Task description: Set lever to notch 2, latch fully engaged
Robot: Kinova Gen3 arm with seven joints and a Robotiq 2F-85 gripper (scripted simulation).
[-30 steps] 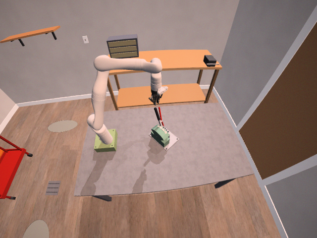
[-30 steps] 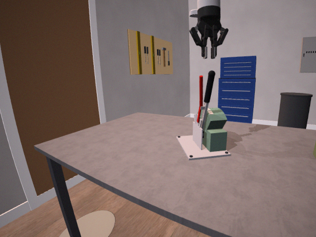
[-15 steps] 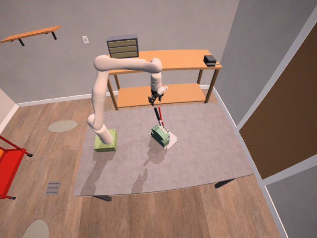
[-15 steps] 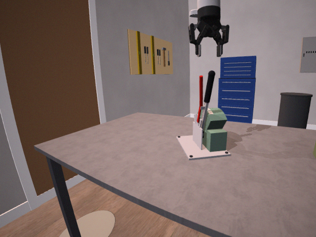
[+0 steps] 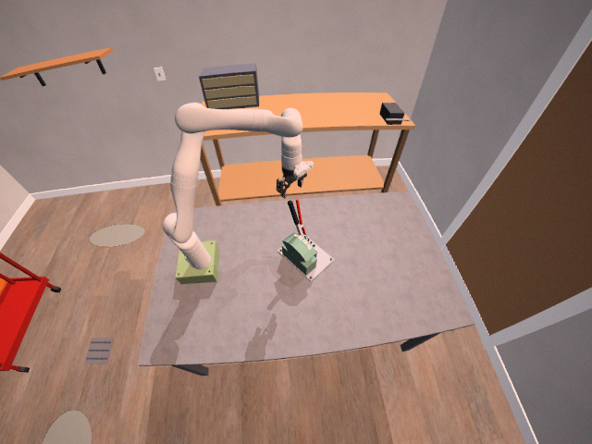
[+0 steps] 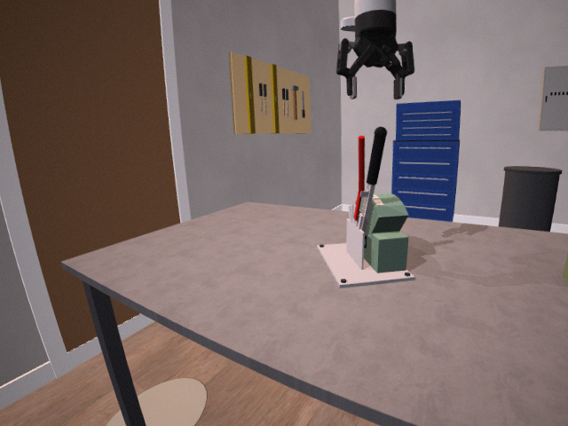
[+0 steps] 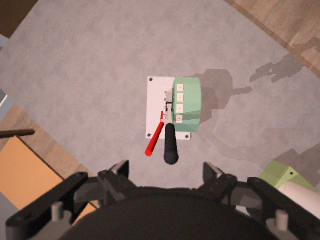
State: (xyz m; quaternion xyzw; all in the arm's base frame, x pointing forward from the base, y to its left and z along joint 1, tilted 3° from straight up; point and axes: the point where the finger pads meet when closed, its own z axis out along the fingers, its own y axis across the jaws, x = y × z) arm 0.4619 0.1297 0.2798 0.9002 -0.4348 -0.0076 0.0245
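With my gripper [image 6: 374, 87] spread wide and empty above the table [image 6: 256, 293], the stiff black handle [image 6: 376, 153] and thin red bar [image 6: 360, 160] look best pinched together near their tops.

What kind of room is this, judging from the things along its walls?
Probably a workshop. A pegboard on the wall holds hand tools, among them a hammer. A blue tool chest with drawers stands by the wall, and a wooden workbench carries a small drawer cabinet.
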